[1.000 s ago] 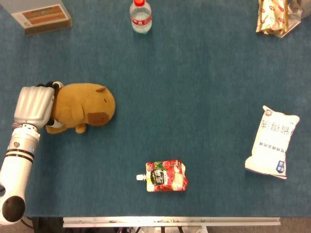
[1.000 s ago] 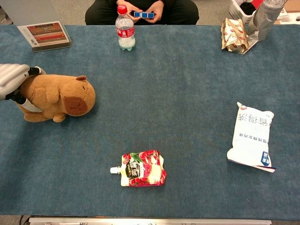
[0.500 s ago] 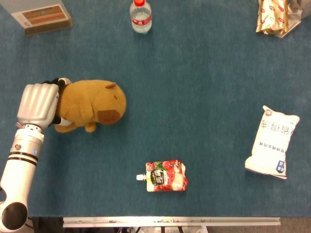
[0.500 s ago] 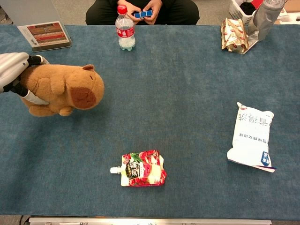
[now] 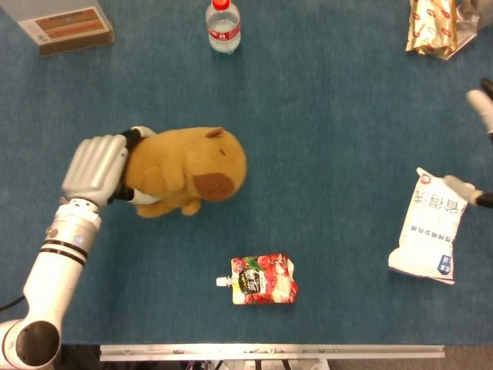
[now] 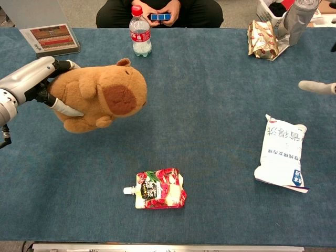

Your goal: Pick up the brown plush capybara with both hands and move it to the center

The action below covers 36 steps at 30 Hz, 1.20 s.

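Observation:
The brown plush capybara hangs above the blue table left of the middle, its head pointing right. My left hand grips its rear end, fingers wrapped around the back of the body; the chest view shows the same hand on the capybara. Only fingertips of my right hand reach in from the right edge, spread apart and holding nothing, far from the plush. In the chest view one finger of that hand shows.
A red fruit pouch lies near the front edge. A white bag lies at the right, a water bottle at the back middle, a card stand back left, and gold snack packs back right.
The left hand has lifted the capybara and carried it to the right, toward the middle. Fingertips of the right hand have come into view at the right edge.

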Tool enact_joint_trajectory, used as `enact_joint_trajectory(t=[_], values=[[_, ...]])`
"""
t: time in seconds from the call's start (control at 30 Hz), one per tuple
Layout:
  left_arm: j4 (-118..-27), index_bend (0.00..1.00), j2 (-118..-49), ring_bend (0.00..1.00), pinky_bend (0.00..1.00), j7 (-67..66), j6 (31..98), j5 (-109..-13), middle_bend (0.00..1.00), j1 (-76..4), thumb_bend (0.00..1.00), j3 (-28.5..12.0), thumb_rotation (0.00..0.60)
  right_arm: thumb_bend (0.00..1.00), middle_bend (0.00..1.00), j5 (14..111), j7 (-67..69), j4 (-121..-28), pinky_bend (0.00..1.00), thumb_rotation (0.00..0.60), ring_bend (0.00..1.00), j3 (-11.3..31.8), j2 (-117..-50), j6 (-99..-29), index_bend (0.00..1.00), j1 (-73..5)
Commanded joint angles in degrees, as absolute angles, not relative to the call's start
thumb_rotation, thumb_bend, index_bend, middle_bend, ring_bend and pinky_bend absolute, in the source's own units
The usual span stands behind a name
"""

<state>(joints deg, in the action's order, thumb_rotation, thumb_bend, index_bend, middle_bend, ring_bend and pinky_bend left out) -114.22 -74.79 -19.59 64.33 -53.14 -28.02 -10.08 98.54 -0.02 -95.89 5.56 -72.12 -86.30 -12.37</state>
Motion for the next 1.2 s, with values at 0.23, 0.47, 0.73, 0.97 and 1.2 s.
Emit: enact_joint_trajectory(t=[0.23, 0.47, 0.73, 0.97, 1.2], values=[[-116.26, 0.55, -77.35, 0.58, 0.85, -10.96, 59.77, -52.19, 0.57, -30.33, 0.09, -12.65, 0.600, 0.00, 0.00, 104.21, -3.82, -99.55, 0.35, 0.600, 0.00, 4.85, -77.46, -81.89, 0.00, -17.81], [-117.64, 0.55, -77.73, 0.58, 0.85, -4.39, 55.74, -50.08, 0.57, -31.83, 0.09, -14.24, 0.600, 0.00, 0.00, 106.91, -3.70, -98.62, 0.35, 0.600, 0.00, 5.05, -82.72, -79.97, 0.00, -21.57], [-120.16, 0.55, -76.32, 0.59, 0.85, -0.22, 52.73, -50.37, 0.57, -32.93, 0.09, -14.53, 0.600, 0.00, 0.00, 108.30, -3.48, -97.99, 0.34, 0.600, 0.00, 5.42, -86.70, -79.01, 0.00, -24.61], [-121.95, 0.56, -75.87, 0.59, 0.85, -0.80, 53.37, -52.66, 0.57, -33.57, 0.10, -13.16, 0.600, 0.00, 0.00, 108.06, -3.29, -97.33, 0.34, 0.600, 0.00, 5.45, -88.21, -78.65, 0.00, -26.11], [-122.73, 0.56, -76.15, 0.59, 0.85, -1.61, 53.62, -53.21, 0.57, -34.68, 0.10, -11.95, 0.600, 0.00, 0.00, 107.41, -2.66, -97.23, 0.34, 0.600, 0.00, 4.41, -88.09, -77.45, 0.00, -27.16]])
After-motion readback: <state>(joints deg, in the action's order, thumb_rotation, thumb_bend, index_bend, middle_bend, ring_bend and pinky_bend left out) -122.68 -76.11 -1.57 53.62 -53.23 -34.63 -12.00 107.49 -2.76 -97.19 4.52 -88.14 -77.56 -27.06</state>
